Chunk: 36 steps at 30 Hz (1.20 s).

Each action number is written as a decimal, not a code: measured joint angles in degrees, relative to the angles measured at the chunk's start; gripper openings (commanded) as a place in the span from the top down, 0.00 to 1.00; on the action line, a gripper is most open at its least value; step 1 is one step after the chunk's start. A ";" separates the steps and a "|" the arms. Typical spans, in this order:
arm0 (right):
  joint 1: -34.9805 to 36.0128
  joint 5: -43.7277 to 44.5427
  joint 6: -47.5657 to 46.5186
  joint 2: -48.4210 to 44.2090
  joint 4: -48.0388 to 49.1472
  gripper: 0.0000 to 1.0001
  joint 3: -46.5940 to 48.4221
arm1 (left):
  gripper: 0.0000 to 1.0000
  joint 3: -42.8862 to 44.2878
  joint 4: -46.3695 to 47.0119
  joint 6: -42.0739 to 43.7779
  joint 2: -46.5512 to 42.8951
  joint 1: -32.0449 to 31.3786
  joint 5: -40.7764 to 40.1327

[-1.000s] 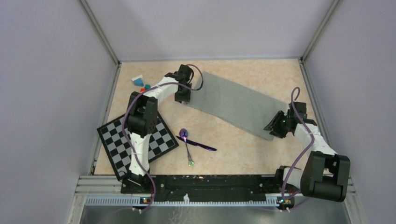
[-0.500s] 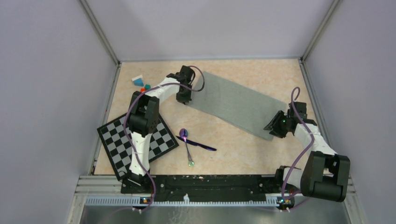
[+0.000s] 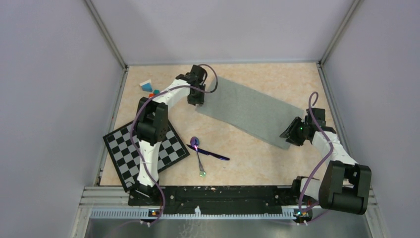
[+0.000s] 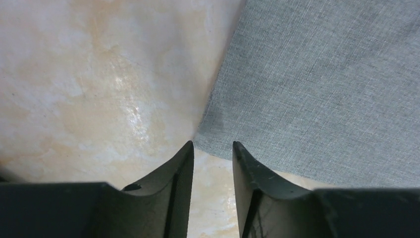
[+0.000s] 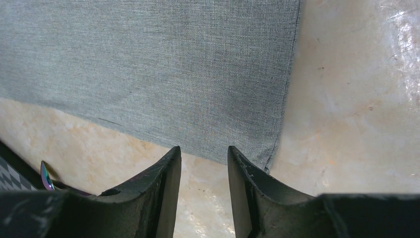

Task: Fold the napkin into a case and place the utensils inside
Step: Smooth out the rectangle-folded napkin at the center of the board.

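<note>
The grey-green napkin (image 3: 247, 111) lies flat as a long strip, slanting from far left to near right. No case is in view. My left gripper (image 3: 196, 103) stands open at the strip's left end. In the left wrist view its tips (image 4: 212, 145) straddle the napkin's corner (image 4: 322, 84). My right gripper (image 3: 287, 136) is open at the strip's near right corner. There its tips (image 5: 204, 148) sit at the cloth's (image 5: 163, 69) edge with nothing between them. The utensils lie crossed on the table, the spoon (image 3: 198, 151) over the dark stick piece (image 3: 213, 154).
A black-and-white checkered board (image 3: 143, 151) lies under the left arm at the near left. Small coloured blocks (image 3: 148, 88) sit at the far left. Grey walls close in three sides. The spoon's bowl (image 5: 45, 176) shows at the right wrist view's lower left.
My left gripper has shifted slightly toward the far side at the napkin's left end. The right arm and the utensils have not moved.
</note>
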 measured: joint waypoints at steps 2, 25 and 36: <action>0.00 0.00 -0.07 0.00 0.04 0.61 0.00 | 0.56 -0.85 0.33 0.02 0.00 0.00 -0.02; 0.00 -0.24 -0.09 0.00 0.11 0.61 0.00 | 0.92 -0.68 -1.01 0.20 2.38 0.00 0.42; 0.00 -0.28 -0.09 0.00 0.33 0.61 0.00 | 0.92 2.75 -2.23 0.26 2.54 -0.02 0.90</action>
